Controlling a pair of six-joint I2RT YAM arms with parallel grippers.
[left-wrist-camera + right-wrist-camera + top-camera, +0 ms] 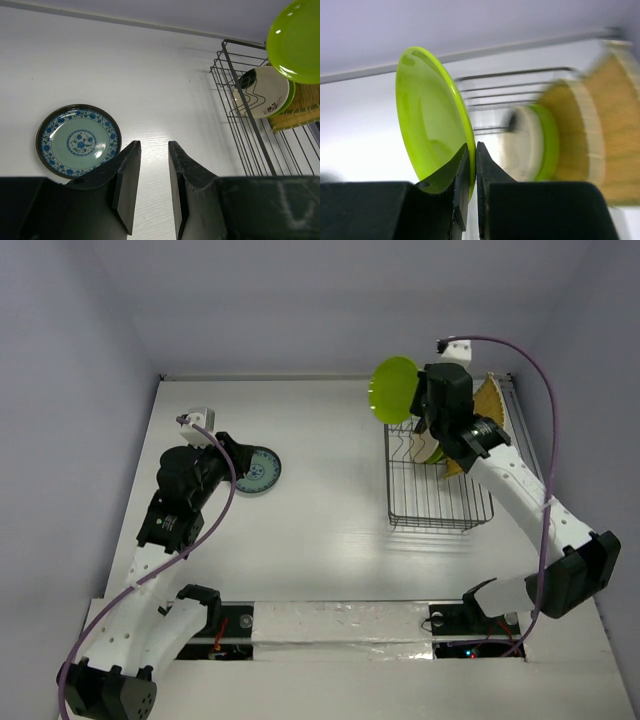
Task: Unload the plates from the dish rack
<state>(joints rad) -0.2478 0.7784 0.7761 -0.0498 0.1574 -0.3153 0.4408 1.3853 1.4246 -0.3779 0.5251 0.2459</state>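
**A:** Start with the big things. Where does everything sit?

**B:** The white desk [330, 540] is under both arms. The dish rack [440, 490] lies below the right pincer [472, 148] and beyond it. The two tan woven plates [490, 400] stand on edge at the rack's right side, close to that pincer.

**A:** And the round plates?

**B:** The right pincer is clamped on the lime green plate [427, 120]. It holds the plate upright by its lower rim, raised clear above the rack's corner. Beyond that pincer and to its right, a cream plate [262, 92] leans in the rack, with a second green plate [289, 95] close behind it. The teal plate [79, 141] lies flat on the desk, close to the left pincer [153, 147].

**A:** What about the left pincer itself?

**B:** It is empty, with its jaws a modest gap apart, pointing down at bare desk.

**A:** How will the lime plate handle?

**B:** It looks stiff, glossy and fairly light. The rim is the only place to take hold, and a thin, smooth edge pinched at one spot could pivot or slip. I would tilt it down slowly and set it flat before letting go.

**A:** And the rest?

**B:** The cream one may chip, so take it by the top rim. The tan pair look bulkier, so they need a deeper bite.
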